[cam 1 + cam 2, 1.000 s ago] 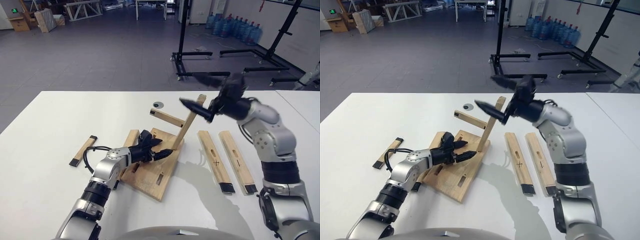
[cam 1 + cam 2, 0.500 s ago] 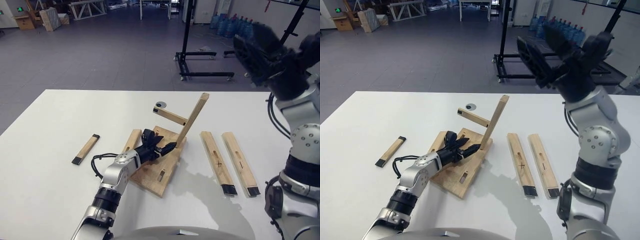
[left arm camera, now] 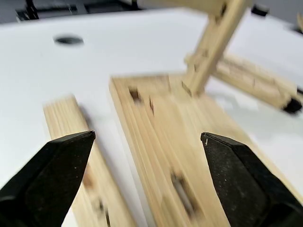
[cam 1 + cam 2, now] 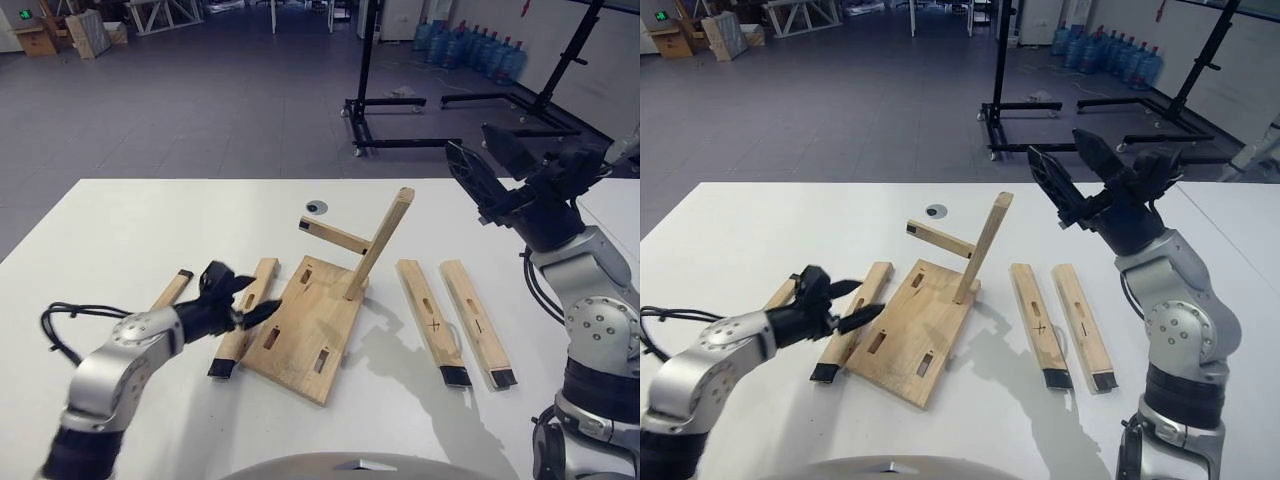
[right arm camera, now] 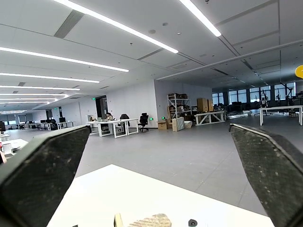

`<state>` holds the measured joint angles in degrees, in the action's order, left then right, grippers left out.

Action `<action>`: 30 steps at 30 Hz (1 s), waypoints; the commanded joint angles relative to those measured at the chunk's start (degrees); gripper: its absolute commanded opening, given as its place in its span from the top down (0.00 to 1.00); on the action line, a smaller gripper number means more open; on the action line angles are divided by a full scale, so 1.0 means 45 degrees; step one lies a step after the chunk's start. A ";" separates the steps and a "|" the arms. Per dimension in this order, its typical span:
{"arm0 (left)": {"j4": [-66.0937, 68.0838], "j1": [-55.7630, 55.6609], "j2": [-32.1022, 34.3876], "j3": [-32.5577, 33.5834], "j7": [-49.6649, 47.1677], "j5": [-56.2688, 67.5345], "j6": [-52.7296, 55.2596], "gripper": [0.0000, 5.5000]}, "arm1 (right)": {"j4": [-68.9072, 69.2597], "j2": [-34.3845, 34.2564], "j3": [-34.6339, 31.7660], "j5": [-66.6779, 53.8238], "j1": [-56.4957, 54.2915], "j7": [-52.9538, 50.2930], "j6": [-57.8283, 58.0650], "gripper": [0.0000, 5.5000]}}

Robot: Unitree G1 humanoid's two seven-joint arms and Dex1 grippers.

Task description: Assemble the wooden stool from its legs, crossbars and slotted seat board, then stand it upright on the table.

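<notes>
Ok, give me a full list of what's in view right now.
Slotted wooden seat board: one, pale, flat, table centre.
Wooden leg standing on it: one, pale, tilted.
Wooden crossbar: one, dark-ended, jutting left from that leg.
Loose black-tipped wooden legs: three, pale; two right of board, one left.
Short wooden bar: one, farther left.
Grey disc: one, behind board.
White table: one.
Left pincer: black, open, over left leg.
Right pincer: black, open, raised right.

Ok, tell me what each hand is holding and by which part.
Nothing is held. The left hand is open near the loose leg beside the seat board; the right hand is open, high above the table.
</notes>
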<state>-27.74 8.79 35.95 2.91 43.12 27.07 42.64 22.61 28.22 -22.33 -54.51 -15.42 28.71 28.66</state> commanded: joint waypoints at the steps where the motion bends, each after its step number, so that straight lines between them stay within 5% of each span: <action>1: -0.0814 0.1891 0.1270 0.0429 0.1090 0.0501 0.0148 0.25 | 0.0336 0.0141 -0.0057 -0.0071 0.0362 -0.0121 0.0158 0.02; 20: -0.2247 0.2650 0.1317 -0.1161 0.0081 0.0866 0.1148 0.25 | 0.0753 0.0110 0.0358 -0.0226 0.0611 -0.0413 0.0164 0.02; 30: -0.1307 0.1088 -0.0031 -0.3761 -0.0324 0.0538 0.1077 0.25 | 0.0052 0.0397 0.0505 -0.0172 -0.0414 -0.0129 0.0183 0.02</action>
<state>-34.71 15.42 37.08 -12.23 42.59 30.49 47.36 23.64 29.10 -20.13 -55.27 -15.60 27.76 28.78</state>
